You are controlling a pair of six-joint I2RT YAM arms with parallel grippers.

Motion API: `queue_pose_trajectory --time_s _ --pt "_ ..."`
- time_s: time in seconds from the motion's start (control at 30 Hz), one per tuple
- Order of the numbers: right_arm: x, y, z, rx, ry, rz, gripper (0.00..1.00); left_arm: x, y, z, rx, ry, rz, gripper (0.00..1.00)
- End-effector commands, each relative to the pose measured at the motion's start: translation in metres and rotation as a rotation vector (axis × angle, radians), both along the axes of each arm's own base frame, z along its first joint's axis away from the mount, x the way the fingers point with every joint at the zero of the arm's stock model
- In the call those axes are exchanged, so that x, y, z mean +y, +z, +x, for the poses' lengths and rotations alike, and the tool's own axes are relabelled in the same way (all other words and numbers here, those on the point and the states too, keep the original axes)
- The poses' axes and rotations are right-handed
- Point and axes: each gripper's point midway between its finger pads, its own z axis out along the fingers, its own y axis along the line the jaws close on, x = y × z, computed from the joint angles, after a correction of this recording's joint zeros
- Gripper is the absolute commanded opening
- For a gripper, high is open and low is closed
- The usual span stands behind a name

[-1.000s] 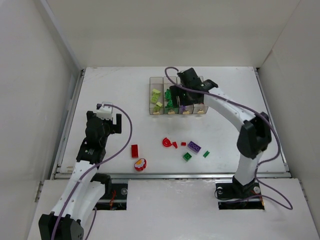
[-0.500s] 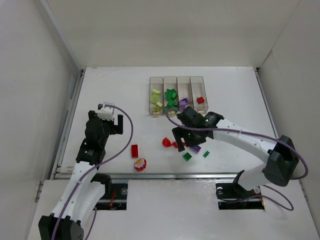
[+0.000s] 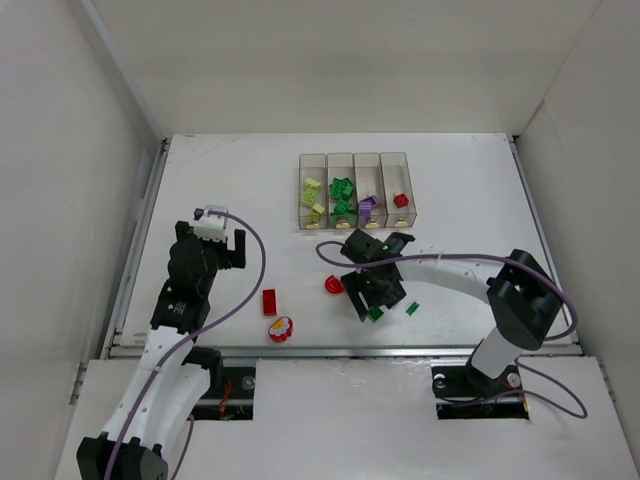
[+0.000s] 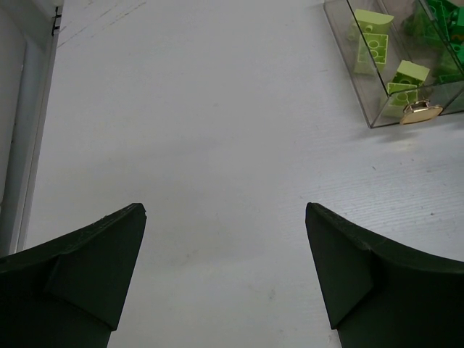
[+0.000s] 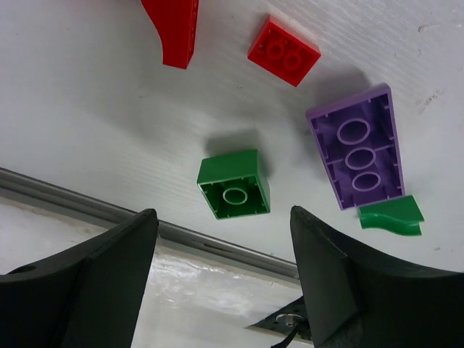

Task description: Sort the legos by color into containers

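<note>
On the surface, containers sit far-centre, some legos already binned by colour. My left claw is open, empty. My right claw is open, low over loose pieces near the front edge: green brick between my fingers, gaps both sides; purple brick just beside it.

I am looking into a robot lab test cell, not a home or a shop. A bare white table fills the view. Plain white panels box the table in on its left, far and right sides. A metal rail runs along the table's near edge. Just beyond that edge two black-and-white robot arms are bolted down, the left arm and the right arm, each trailing a purple cable. On the table sit the containers and loose legos.
</note>
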Motion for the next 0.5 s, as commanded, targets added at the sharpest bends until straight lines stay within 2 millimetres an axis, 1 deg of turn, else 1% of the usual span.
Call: queue_pose_trajectory --time_s 0.0,0.1,0.2,0.23,0.27,0.3,0.33,0.37,0.43,0.47 --pt "0.012 -0.004 0.007 -0.017 0.014 0.029 0.79 -0.005 0.006 0.001 -0.035 -0.026 -0.020 0.90" --pt "0.008 -0.017 0.007 -0.001 0.021 -0.015 0.79 -0.006 0.006 0.001 -0.035 -0.035 -0.022 0.90" --pt "0.011 -0.020 0.011 -0.013 0.040 -0.006 0.72 -0.006 0.006 0.001 -0.035 -0.035 -0.022 0.90" --pt "0.012 -0.017 0.012 -0.019 0.040 0.001 0.64 -0.006 0.006 0.001 -0.035 -0.035 -0.022 0.90" --pt "0.015 -0.017 0.014 -0.029 0.040 0.013 0.60 -0.006 0.006 0.001 -0.035 -0.035 -0.022 0.90" --pt "0.021 -0.012 0.019 -0.052 0.049 0.037 0.54 -0.006 0.006 0.001 -0.035 -0.035 -0.022 0.90" --pt "0.021 -0.012 0.018 -0.047 0.059 0.043 0.47 -0.006 0.006 0.001 -0.035 -0.035 -0.022 0.90" --pt "0.026 -0.008 0.020 -0.057 0.061 0.068 0.43 -0.006 0.006 0.001 -0.035 -0.035 -0.022 0.90" --pt "0.025 -0.008 0.020 -0.060 0.075 0.067 0.31 -0.006 0.006 0.001 -0.035 -0.035 -0.022 0.90" --pt "0.025 -0.008 0.020 -0.061 0.084 0.066 0.19 -0.006 0.006 0.001 -0.035 -0.035 -0.022 0.90"
